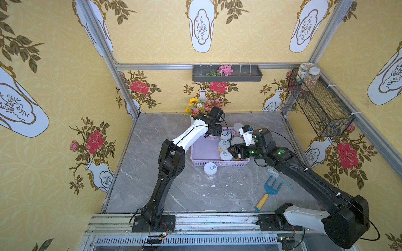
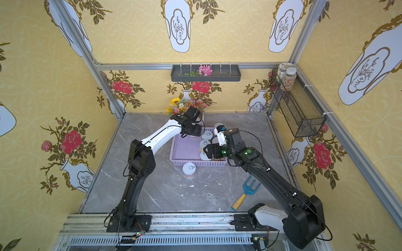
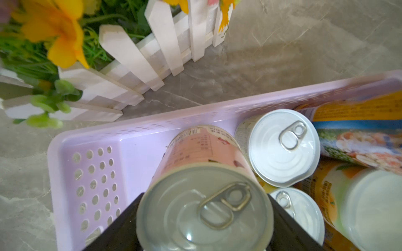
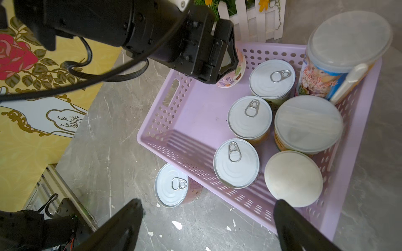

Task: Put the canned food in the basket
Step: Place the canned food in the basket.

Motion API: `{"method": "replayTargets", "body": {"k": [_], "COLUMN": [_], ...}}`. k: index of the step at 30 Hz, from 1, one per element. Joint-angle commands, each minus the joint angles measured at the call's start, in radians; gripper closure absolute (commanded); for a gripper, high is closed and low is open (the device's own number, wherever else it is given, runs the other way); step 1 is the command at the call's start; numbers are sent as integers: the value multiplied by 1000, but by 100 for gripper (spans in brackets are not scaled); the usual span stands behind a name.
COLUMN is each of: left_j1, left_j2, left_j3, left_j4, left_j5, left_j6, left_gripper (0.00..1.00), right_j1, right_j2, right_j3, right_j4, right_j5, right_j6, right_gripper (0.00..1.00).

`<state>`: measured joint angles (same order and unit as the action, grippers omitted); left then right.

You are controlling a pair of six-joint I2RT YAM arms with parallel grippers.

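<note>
Step in hand, as judged: setting the pink-labelled can [image 3: 202, 208] down into the basket [image 4: 165, 121]. The left claw [image 1: 212, 133] is clamped on that can's sides and holds it over the basket's far-left portion. The can sits just inside the far wall and just beside a pull-tab can [image 3: 282, 147], one of the six cans [image 4: 250, 118] standing in the basket's right half. Orientation: the pull-tab lid faces up toward the wrist and the base faces the basket floor. The long axis runs near vertical, with a slight lean seen in the right wrist view. Whether the base touches the basket floor cannot be told. Recommendation: square the axis to the floor and lower it straight, keeping the can's side off both the neighbour and the far wall. Release only once the base sits flat, since letting go on the lean risks a topple into the standing group. The right claw [image 1: 235, 151] is spread wide and empty above the basket's near-right corner; it ought not to cross the left arm's path. A loose can [image 1: 210, 170] stands upright on the table [image 1: 152, 173] just outside the basket's near wall, not yet stowed.
</note>
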<state>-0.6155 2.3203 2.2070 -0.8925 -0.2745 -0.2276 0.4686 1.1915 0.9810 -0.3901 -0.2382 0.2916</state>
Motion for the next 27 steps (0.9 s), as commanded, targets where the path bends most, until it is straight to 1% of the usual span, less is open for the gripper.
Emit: {"method": "replayTargets", "body": {"k": [1, 13, 27], "left_j1": [3, 7, 8], "left_j2": [30, 109, 168], "left_j3": [24, 67, 95], "left_j4": [10, 16, 20], "left_j5": [-6, 38, 50], "left_j6": [13, 1, -6], "left_gripper": [24, 24, 24], "right_j1": [0, -1, 1], "right_j2": [-9, -36, -69], "right_j3": [3, -6, -65], "right_j4": [32, -14, -17], "right_j5": [31, 35, 11], "right_j6": [9, 18, 51], "right_gripper": [3, 3, 3]}}
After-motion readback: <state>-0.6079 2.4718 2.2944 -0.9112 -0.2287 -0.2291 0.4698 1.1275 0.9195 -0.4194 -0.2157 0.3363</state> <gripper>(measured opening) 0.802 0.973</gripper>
